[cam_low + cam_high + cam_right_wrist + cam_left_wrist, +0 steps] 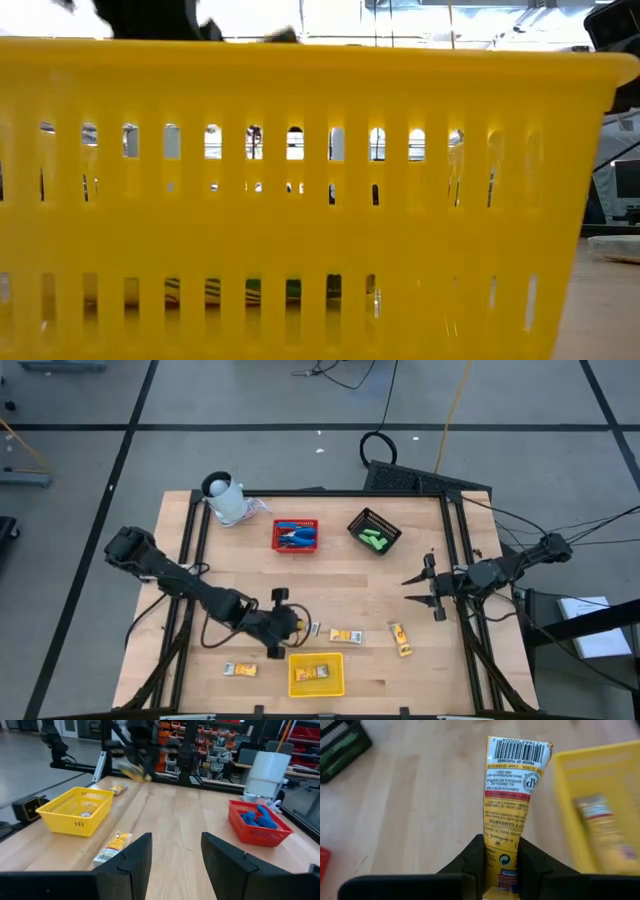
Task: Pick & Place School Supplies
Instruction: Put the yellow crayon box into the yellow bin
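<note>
**Packets half sorted, one in the grip**

Packets are the unfinished part. The left gripper (500, 857) is clenched on a yellow packet (514, 795), low centre in the high view, beside the yellow basket (298, 682), which already holds one (312, 673). Three more lie loose on the table (345, 635) (401, 639) (239, 670). Blue tools (294, 537) fill the red basket (296, 547); green blocks (374, 540) sit in the black basket (388, 526). The right gripper (175, 855) waits with fingers spread at right centre.

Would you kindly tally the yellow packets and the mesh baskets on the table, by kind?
Yellow packets: 5 (one in the left gripper, one in the yellow basket, three loose on the table)
Baskets: 3 (red basket, black basket, yellow basket)
Total: 8
</note>
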